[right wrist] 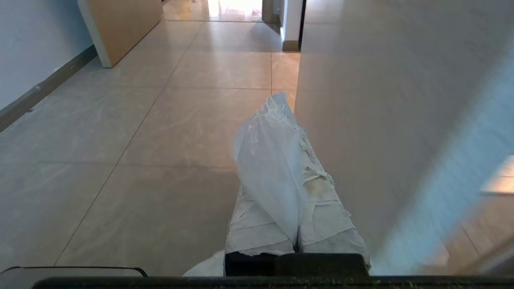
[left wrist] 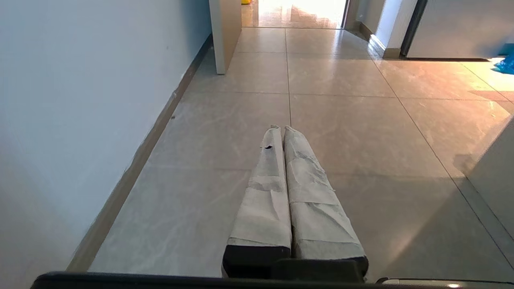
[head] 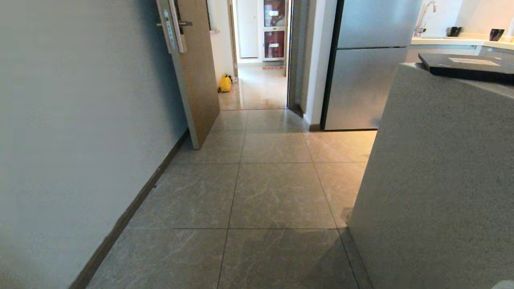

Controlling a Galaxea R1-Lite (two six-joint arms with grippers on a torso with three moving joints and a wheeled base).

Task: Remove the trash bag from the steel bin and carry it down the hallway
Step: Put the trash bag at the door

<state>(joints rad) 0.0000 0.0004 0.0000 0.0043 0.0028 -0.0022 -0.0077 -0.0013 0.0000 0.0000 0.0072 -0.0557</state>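
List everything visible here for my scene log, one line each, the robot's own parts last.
Trash bag: one, thin white, pinched in the right gripper.
Floor tiles: many, beige-grey, hallway.
Wall: one, off-white, dark baseboard, on the left.
Door: one, light wood, open, left ahead.
Yellow bag: one, on the floor beyond the door.
Fridge: one, silver, right ahead.
Counter: one, grey, near right.
Black board: one, on the counter.
Cups: two, black, far worktop.
Left gripper: jaws shut, empty.
Right gripper: jaws shut on the bag.
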